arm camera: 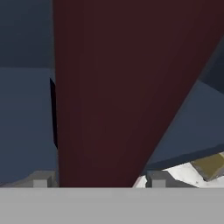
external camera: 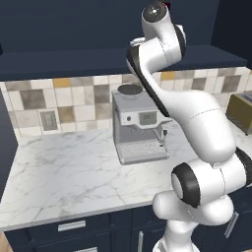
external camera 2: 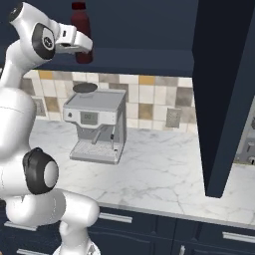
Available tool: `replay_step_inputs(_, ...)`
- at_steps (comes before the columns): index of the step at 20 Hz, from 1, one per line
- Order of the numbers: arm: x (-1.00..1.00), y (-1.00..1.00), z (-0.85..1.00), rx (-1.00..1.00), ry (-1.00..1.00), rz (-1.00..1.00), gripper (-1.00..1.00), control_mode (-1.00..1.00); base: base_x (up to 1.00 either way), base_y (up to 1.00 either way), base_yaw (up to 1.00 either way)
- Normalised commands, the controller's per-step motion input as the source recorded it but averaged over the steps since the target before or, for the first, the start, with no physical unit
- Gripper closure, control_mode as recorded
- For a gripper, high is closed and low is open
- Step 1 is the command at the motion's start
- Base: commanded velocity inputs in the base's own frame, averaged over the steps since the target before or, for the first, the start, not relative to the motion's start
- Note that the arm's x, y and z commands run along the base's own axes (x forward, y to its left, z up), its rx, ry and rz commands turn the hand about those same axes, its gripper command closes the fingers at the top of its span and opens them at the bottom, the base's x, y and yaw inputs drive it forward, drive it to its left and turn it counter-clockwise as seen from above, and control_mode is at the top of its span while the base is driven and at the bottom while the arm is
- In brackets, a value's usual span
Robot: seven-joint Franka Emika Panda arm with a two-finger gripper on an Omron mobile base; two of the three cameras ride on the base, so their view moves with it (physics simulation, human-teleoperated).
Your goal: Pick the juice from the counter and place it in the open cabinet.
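The juice (external camera 2: 81, 27), a dark maroon bottle with a red cap, is upright and high up at the front of the open cabinet (external camera 2: 142, 30), just over its bottom shelf edge. My gripper (external camera 2: 79, 49) is shut on its lower body, reaching in from the left. Close up in the hand view, the juice (arm camera: 122, 87) stands between my two fingertips (arm camera: 41, 180), with the navy cabinet inside behind it. From the left base view, the red cap of the juice (external camera: 168, 4) peeks over my upper arm in front of the open cabinet (external camera: 64, 24). The counter is in view.
Below the cabinet a silver coffee machine (external camera 2: 97, 127) stands on a marble worktop (external camera 2: 159, 174) backed by mosaic tiles. The cabinet's open navy door (external camera 2: 224, 94) hangs down at the right. A toaster (external camera: 241, 110) sits at the far right.
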Motion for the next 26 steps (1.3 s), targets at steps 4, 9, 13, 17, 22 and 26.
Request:
replay_step_inputs(4,0.48,0.00,-0.11,0.06,0.13,0.00,1.00,-1.00,0.00,0.00,0.00)
replay_step_inputs(9,0.26,0.00,-0.28,0.01,0.01,0.00,1.00,-1.00,0.00,0.00,0.00)
replay_step_inputs(13,0.22,0.00,-0.43,0.00,-0.07,0.00,1.00,-1.00,0.00,0.00,0.00)
replay_step_inputs(17,0.11,0.00,-0.69,-0.01,-0.14,0.00,1.00,-1.00,0.00,0.00,0.00)
replay_step_inputs(22,0.14,0.00,-0.69,-0.05,-0.02,0.00,1.00,-1.00,0.00,0.00,0.00)
replay_step_inputs(26,0.19,0.00,-0.47,-0.03,0.03,0.02,1.00,-1.00,0.00,0.00,0.00)
